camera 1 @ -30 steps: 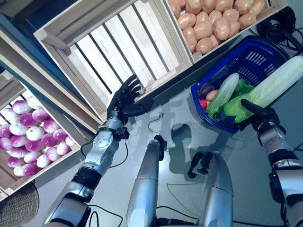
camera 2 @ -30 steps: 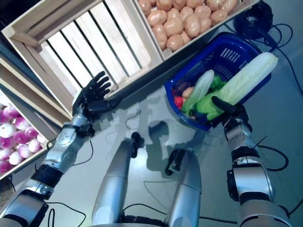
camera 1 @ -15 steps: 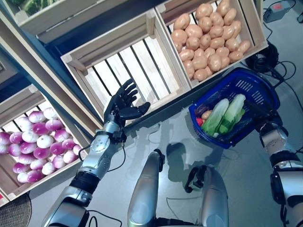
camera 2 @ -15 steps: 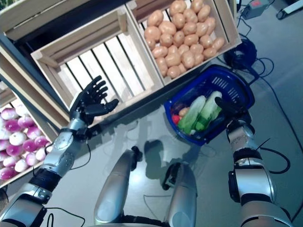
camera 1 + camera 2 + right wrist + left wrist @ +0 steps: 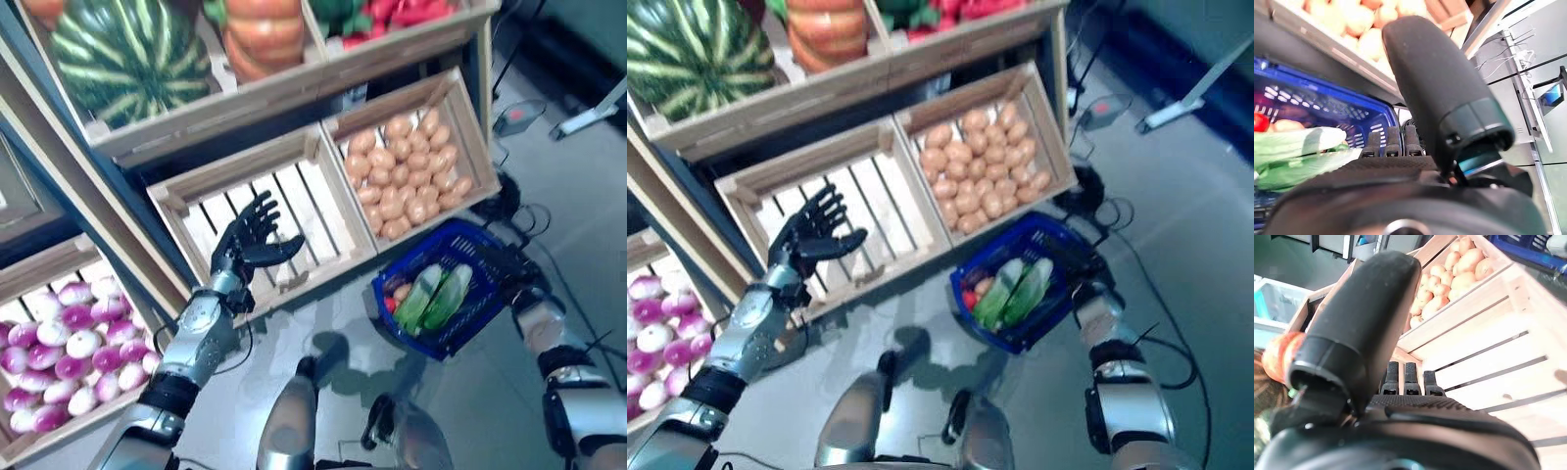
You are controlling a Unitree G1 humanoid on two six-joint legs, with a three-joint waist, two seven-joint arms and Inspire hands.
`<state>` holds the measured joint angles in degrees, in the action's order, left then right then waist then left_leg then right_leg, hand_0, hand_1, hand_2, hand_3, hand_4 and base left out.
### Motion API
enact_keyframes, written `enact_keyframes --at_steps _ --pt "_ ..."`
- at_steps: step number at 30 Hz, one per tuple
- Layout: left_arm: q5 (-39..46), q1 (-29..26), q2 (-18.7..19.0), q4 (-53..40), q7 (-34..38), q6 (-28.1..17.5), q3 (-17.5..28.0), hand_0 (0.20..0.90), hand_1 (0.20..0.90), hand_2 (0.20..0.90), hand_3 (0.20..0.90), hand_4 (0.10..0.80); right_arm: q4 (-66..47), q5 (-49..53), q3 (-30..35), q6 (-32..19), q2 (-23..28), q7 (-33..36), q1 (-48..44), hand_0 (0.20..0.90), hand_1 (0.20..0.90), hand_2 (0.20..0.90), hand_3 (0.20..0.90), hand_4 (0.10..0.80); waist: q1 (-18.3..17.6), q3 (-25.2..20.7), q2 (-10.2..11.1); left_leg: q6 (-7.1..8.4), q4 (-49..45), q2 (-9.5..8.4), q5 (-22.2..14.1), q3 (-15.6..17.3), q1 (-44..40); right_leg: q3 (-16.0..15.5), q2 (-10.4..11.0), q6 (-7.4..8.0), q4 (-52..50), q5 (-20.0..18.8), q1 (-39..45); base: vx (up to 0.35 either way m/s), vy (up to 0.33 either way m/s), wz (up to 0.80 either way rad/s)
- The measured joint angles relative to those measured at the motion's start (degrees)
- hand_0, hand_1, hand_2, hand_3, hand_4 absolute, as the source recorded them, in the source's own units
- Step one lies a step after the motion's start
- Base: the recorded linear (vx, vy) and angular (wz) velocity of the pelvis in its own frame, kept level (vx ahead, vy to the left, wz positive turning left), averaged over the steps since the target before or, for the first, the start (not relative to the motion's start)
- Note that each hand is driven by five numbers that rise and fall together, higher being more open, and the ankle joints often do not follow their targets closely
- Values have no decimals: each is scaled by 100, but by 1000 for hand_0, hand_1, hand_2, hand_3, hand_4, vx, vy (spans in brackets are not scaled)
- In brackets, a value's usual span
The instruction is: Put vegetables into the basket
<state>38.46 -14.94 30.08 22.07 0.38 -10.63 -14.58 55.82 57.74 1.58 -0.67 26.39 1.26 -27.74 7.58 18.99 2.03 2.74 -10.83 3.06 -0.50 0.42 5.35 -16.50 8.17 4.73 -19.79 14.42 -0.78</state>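
Note:
A blue plastic basket sits on the grey floor before the shelves. Two pale green cabbages lie side by side in it, with a red tomato and other small vegetables at its near end. My right hand hovers at the basket's right rim, open and holding nothing; its wrist view looks over straight fingers at the cabbage and the basket wall. My left hand is raised, open and bare, in front of an empty slatted crate.
A crate of potatoes stands just behind the basket. Purple-white turnips fill a crate at the lower left. The upper shelf holds a watermelon, a pumpkin and red peppers. Black cables lie on the floor at the right.
The long cabbage held over the basket a second ago now lies in it, released by my right hand. The camera has tipped up, bringing the upper shelf into view.

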Motion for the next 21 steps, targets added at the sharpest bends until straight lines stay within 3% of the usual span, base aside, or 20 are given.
enact_keyframes --at_steps 8,12,17,21 --pt "-1147 669 -413 533 43 -69 -168 900 900 900 900 800 -972 -406 -484 -654 -855 -29 1296 900 900 900 900 800 -69 -823 -24 -186 980 -160 189 158 -682 51 -54 226 1477 -528 872 45 39 -1" --pt "-1671 1286 -695 1293 282 -492 -189 900 900 900 900 800 -1411 -775 -790 -965 -1476 -202 2108 900 900 900 900 800 -290 -1043 34 -208 1415 -202 324 198 -950 70 -50 303 1806 -613 1061 60 -3 -2" --pt "-2702 1547 -1026 2376 644 -784 -261 900 900 900 900 800 -1237 -1079 -1197 -952 -1713 -298 2781 900 900 900 900 800 -392 -1215 130 -217 1576 -193 373 302 -1013 195 -73 314 1933 -682 1057 36 -20 -11" --pt "-2931 1716 -1186 3237 868 -905 -247 900 900 900 900 800 -762 -1249 -1195 -820 -1817 -335 2965 900 900 900 900 800 -603 -1387 222 -210 1591 -177 382 316 -1026 211 -102 308 2057 -749 1115 52 12 -2"
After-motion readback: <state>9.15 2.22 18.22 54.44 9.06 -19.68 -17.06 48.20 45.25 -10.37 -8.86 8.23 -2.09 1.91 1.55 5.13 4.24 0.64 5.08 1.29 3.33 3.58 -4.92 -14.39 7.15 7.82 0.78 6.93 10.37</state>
